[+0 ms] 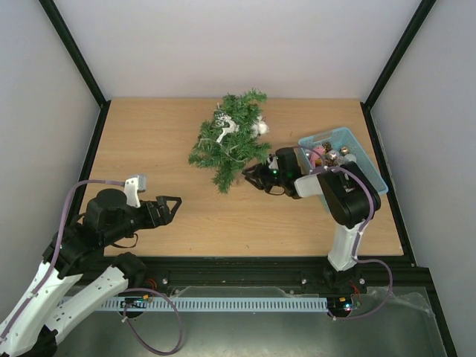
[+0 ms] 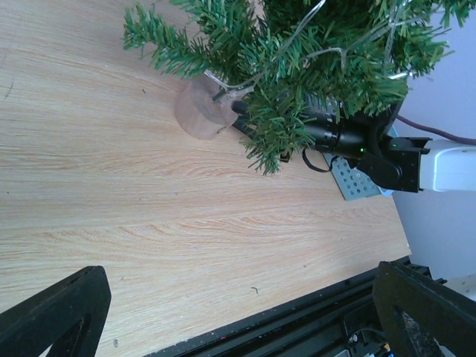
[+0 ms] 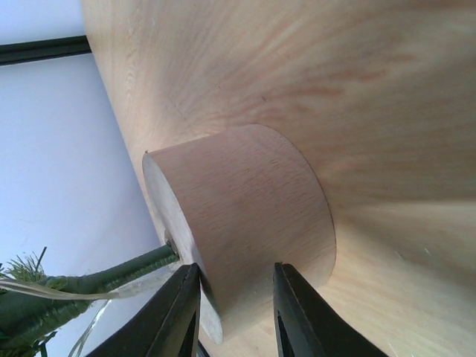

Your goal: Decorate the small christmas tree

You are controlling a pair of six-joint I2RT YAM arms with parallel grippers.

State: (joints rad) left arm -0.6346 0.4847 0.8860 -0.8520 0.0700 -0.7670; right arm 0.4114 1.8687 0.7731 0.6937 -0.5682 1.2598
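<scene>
A small christmas tree (image 1: 230, 141) with white ornaments sits toward the back middle of a wooden worktop (image 1: 149, 149), just left of a blue basket (image 1: 372, 175) of baubles. The right pincer (image 3: 238, 277) has its fingertips at the near side of the tree's round wooden base (image 3: 245, 216), not around it. The left pincer (image 1: 169, 204) hangs near the front left, wide open and empty.

Bright, even light is falling from overhead; the small christmas tree (image 1: 223, 152) is casting only a faint shadow on the table (image 1: 149, 141), and wrist views are blurring slightly.
</scene>
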